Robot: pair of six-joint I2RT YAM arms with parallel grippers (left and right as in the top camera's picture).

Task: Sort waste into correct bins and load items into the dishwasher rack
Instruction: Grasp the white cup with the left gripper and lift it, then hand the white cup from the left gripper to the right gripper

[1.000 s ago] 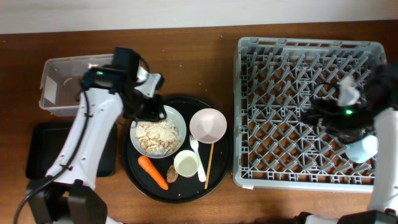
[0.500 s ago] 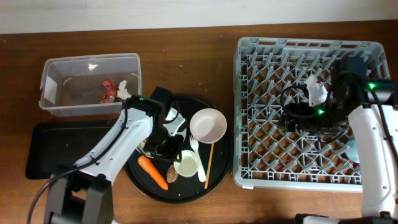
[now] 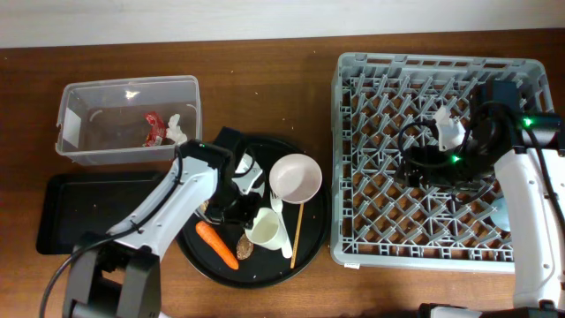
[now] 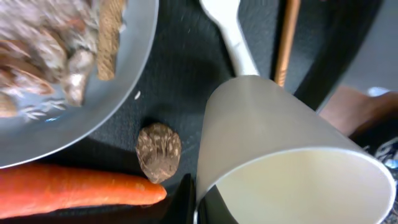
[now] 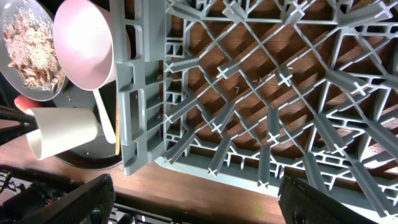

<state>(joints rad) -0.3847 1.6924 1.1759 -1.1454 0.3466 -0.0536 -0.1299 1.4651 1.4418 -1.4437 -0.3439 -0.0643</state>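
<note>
Left pincer [image 4: 194, 199] is pinched tight on the white cup [image 4: 273, 143] rim. The cup's tipped sideways, mouth toward that pincer. Right pincer [image 5: 196, 190] is spread wide and empty over the rack [image 5: 261, 93].

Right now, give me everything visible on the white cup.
The white cup is a plain tapered tumbler with no handle showing. It looks smooth, like plastic, and is empty inside. It is tipped steeply, with its mouth turned toward the left gripper, which is shut on the rim and pinches the wall. The cup is over the round black tray, between the brown pit and the white fork. Whether its base rests on the tray cannot be told.
</note>
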